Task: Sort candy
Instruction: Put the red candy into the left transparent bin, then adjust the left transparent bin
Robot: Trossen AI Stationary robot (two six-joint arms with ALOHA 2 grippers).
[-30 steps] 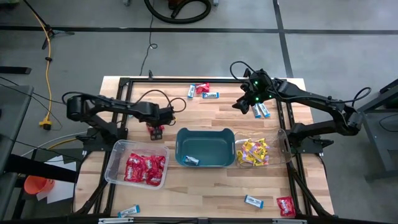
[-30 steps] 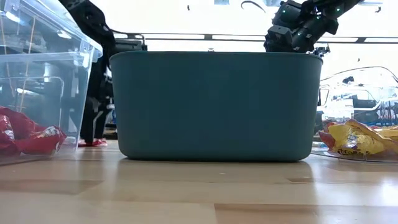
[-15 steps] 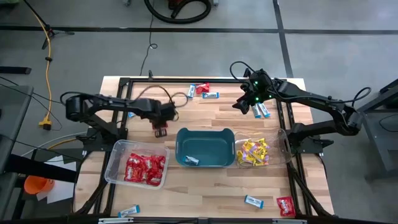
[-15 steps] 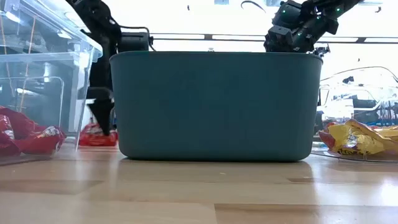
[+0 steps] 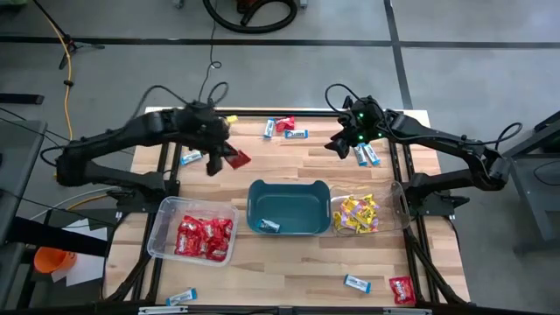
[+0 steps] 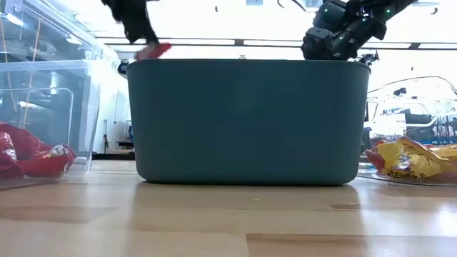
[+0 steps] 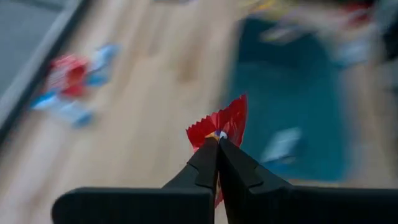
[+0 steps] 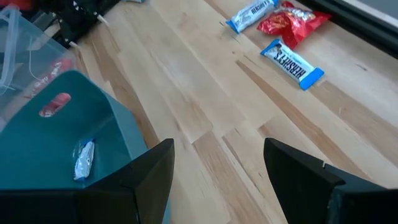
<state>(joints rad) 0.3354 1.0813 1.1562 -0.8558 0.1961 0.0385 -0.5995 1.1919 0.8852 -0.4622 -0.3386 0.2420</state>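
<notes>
Left gripper, red candy aloft.

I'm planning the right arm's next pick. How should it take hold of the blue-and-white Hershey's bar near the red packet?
Probably from straight above, jaws closing across the narrow width at mid-length. The Hershey's bar lies flat on the table, long and thin, with bare wood along both long sides. The red packet lies close to one end.

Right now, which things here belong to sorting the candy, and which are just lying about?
Part of the job:
- red candy held in the left gripper
- loose candies on the table
- red-candy bin
- teal tub
- yellow-candy bin
- right gripper, open

Lying about:
- yellow cable
- orange cup
</notes>
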